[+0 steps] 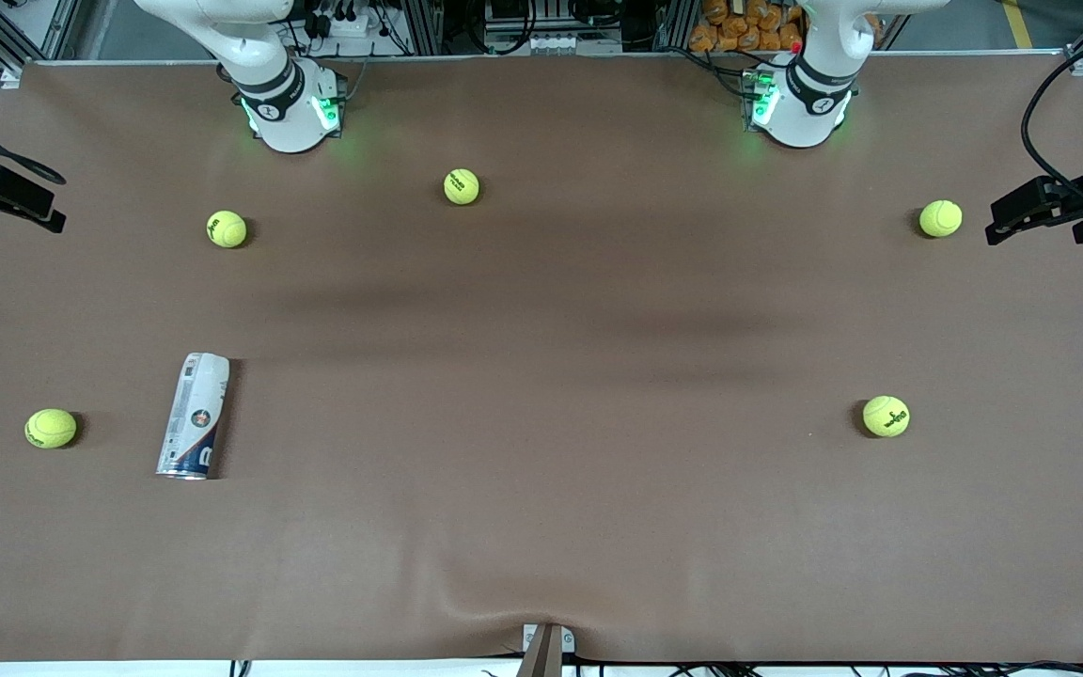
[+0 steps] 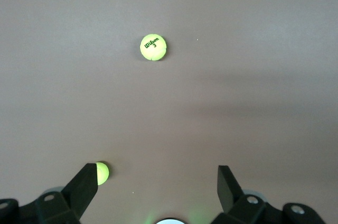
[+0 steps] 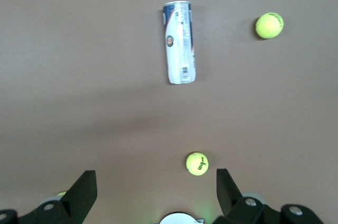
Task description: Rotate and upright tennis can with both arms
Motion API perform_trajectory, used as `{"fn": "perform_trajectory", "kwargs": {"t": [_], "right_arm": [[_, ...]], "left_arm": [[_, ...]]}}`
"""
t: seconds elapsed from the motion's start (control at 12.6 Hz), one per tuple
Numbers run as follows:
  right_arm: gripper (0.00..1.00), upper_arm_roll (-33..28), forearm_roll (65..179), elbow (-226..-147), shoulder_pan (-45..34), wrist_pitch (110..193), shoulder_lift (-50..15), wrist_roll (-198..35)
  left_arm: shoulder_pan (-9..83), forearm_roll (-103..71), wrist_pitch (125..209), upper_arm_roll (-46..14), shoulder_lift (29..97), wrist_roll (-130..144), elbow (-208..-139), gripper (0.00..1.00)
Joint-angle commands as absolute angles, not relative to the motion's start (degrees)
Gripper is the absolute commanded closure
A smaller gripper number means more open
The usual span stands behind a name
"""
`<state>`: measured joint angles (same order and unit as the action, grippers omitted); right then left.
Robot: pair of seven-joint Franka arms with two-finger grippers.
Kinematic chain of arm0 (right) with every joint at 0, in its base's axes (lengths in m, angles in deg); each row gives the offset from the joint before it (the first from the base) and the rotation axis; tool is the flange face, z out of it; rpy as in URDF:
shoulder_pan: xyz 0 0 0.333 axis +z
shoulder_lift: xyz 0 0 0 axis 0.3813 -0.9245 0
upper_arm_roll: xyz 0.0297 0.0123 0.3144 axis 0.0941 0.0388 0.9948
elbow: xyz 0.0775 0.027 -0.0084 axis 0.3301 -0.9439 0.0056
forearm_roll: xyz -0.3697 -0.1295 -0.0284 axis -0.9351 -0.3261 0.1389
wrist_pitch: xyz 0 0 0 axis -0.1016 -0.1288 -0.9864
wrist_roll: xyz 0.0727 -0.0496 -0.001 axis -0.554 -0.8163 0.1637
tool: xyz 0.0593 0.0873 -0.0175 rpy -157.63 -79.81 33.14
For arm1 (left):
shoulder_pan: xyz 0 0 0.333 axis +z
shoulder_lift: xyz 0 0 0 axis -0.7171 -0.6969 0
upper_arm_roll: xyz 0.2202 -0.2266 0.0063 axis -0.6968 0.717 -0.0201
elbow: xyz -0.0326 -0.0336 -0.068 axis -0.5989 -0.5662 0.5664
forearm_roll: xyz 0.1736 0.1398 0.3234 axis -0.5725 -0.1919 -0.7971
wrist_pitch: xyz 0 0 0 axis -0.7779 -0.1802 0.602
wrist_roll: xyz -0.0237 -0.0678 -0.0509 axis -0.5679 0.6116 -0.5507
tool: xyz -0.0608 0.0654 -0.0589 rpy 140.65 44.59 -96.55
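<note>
The tennis can [image 1: 194, 416] lies on its side on the brown table toward the right arm's end, its silver rim pointing at the front camera. The right wrist view shows the tennis can [image 3: 179, 42] far below, lengthwise on the cloth. My right gripper [image 3: 154, 179] hangs high over the table near its base, open, with nothing between its fingers. My left gripper [image 2: 157, 176] hangs just as high over the left arm's end, open and empty. In the front view the two arm bases show; both hands are at the edges of that view.
Several tennis balls lie scattered: one [image 1: 51, 428] beside the can, others [image 1: 226, 228], [image 1: 462, 186] closer to the bases, two [image 1: 940, 218], [image 1: 886, 416] toward the left arm's end. My black grippers stick in at both table ends.
</note>
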<state>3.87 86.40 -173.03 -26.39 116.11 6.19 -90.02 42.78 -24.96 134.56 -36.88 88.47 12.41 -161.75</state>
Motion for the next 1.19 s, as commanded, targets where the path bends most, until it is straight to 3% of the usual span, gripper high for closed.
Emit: {"fn": "perform_trajectory", "kwargs": {"t": [0.0, 1.11], "right_arm": [[0.0, 4.03, 88.34, -174.24, -26.9, 115.74, 7.95, -89.04], [0.0, 3.77, 88.25, -174.15, -27.24, 116.35, 7.16, -88.96]], "left_arm": [[43.01, -24.04, 134.25, -36.79, 88.94, 13.41, -161.79, 0.0], [43.44, -23.25, 133.81, -37.06, 89.03, 13.41, -161.88, 0.0]]}}
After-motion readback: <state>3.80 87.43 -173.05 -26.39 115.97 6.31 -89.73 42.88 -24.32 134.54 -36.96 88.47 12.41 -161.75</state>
